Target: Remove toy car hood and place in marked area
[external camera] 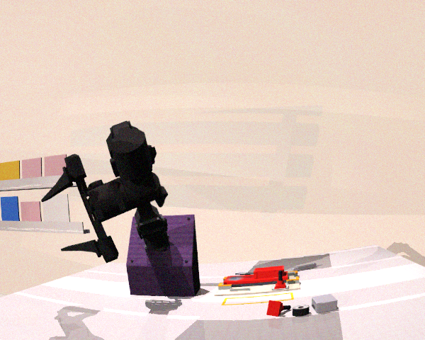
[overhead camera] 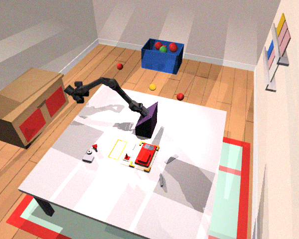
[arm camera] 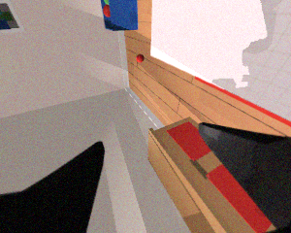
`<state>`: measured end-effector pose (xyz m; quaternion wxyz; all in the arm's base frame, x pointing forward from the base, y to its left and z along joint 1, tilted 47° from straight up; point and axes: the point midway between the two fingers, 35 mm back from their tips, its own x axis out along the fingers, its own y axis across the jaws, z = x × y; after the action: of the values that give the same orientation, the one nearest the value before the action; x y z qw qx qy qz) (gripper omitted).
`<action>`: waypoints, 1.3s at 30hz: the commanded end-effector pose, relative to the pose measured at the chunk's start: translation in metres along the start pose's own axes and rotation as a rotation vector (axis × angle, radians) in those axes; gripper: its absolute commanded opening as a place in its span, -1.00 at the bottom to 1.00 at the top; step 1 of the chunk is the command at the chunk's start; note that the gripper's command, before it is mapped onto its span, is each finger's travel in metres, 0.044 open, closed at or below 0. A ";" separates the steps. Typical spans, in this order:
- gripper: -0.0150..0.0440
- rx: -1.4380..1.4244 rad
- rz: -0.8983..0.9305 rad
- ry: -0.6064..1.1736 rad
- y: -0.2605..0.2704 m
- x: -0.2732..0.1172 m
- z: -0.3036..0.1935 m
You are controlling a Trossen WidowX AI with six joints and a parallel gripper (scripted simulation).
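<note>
tool (overhead camera: pixel 72 94) (external camera: pixel 52 224) (arm camera: pixel 151 136) is spread almost to its full width and has hold of nothing; it hangs high, well apart from the toy car (overhead camera: pixel 147 150) (external camera: pixel 241 280). the red hood (overhead camera: pixel 144 156) (external camera: pixel 269 273) seems to be on the car, as the raised block at one end of it. so i judge that nothing of the main work is done: the hood must be gripped, lifted, carried and put down inside the marked area, and after this the tool must open and move away from it.

the marked area is, i think, the thin yellow outline (overhead camera: pixel 109 156) (external camera: pixel 256 302) on the surface (overhead camera: pixel 98 185) (external camera: pixel 113 321), beside the car. i see no hood inside it. between the car and this outline stands a small red piece with a dark stem (overhead camera: pixel 126 157) (external camera: pixel 280 284); it is near the way of the hood, and a low carry could knock it. on the other side of the outline are another red piece (overhead camera: pixel 94 146) (external camera: pixel 274 308), a dark ring (overhead camera: pixel 89 152) (external camera: pixel 300 310) and a grey block (overhead camera: pixel 88 158) (external camera: pixel 324 303). they leave the outline free, but the open fingers could touch them. the wrist view shows neither car nor hood, so the arm must first turn back towards them.
</note>
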<state>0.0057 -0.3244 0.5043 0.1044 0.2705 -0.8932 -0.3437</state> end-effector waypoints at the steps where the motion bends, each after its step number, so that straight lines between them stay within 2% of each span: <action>1: 1.00 -0.007 -0.004 0.003 -0.001 0.000 0.000; 5: 1.00 -0.157 -0.082 0.073 -0.028 -0.012 -0.006; 11: 1.00 -0.458 -0.212 0.221 -0.102 -0.058 -0.015; 21: 1.00 -0.829 -0.353 0.457 -0.192 -0.130 -0.004; 31: 1.00 -1.309 -0.433 0.810 -0.262 -0.240 0.040; 39: 1.00 -1.705 -0.401 1.127 -0.303 -0.330 0.103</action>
<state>0.3442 -0.2943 0.2582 0.5644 0.3993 -0.2015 -0.6938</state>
